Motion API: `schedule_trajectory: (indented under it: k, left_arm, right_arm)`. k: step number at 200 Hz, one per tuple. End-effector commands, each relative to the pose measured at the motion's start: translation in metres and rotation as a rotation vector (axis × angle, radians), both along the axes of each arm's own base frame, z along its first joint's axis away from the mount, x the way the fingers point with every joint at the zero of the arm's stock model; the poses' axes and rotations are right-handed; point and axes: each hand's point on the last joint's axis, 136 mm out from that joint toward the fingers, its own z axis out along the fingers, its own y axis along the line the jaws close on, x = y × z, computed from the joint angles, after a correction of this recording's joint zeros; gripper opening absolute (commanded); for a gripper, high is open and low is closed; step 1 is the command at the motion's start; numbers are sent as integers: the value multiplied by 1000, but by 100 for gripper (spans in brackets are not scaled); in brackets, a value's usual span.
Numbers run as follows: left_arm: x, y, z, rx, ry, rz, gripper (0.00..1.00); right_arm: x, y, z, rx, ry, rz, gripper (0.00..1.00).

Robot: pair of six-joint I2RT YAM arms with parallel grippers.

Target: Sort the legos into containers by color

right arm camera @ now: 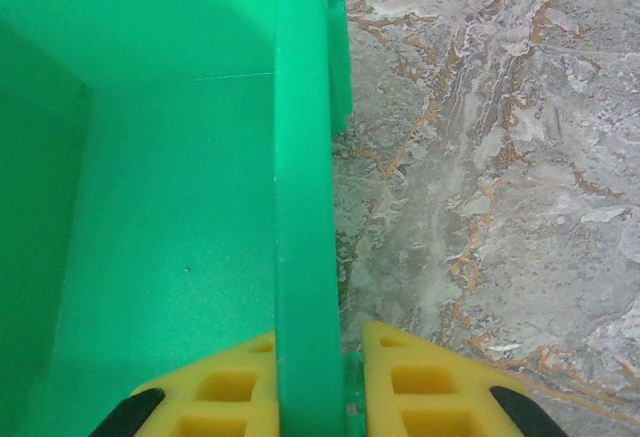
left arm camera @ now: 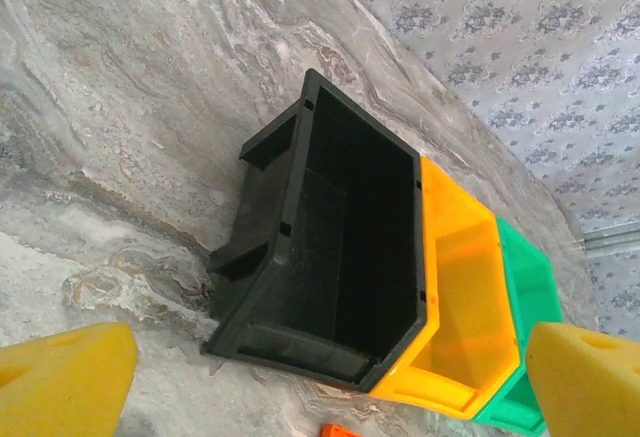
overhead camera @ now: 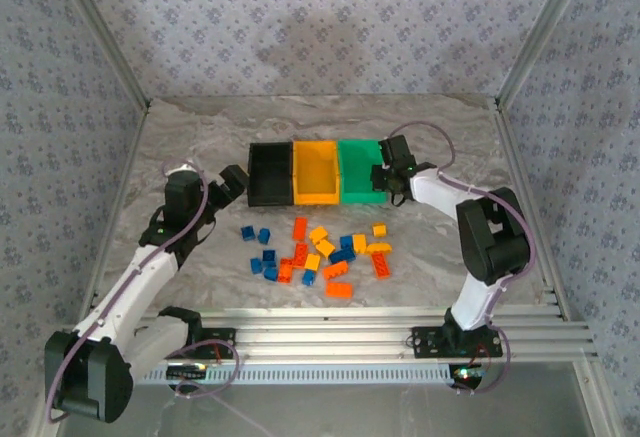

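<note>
The right end effector (right arm camera: 312, 392), clamped on the green container's (right arm camera: 170, 217) wall at lower centre, would best have slid it slowly and level; the left end effector (overhead camera: 236, 183) stood apart.

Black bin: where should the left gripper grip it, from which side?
Probably the left wall of the black bin, pinched from above, one finger inside, one outside: its top is open and that wall free, while the right wall abuts the yellow-orange bin.

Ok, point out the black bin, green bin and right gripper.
black bin (left arm camera: 345, 242), left wrist view, inner floor
green bin (right arm camera: 300, 207), right wrist view, wall rim
right gripper (right arm camera: 318, 382), right wrist view, between fingertips
</note>
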Motion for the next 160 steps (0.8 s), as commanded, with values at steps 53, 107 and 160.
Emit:
schedule_trajectory:
  k: [53,107,160]
  left_arm:
    - [-4,-9,-8,1,18,-55,100]
    - [-4,-11,-8,-6,20,-64,100]
    - [-5,-14,-7,-16,21,-77,100]
  right_arm:
    - [-14,-15,1,-39,68,-7,0]
    - [-27,-24,-10,-97,115,-73,13]
    - [-24,-20,0,-79,80,-80,56]
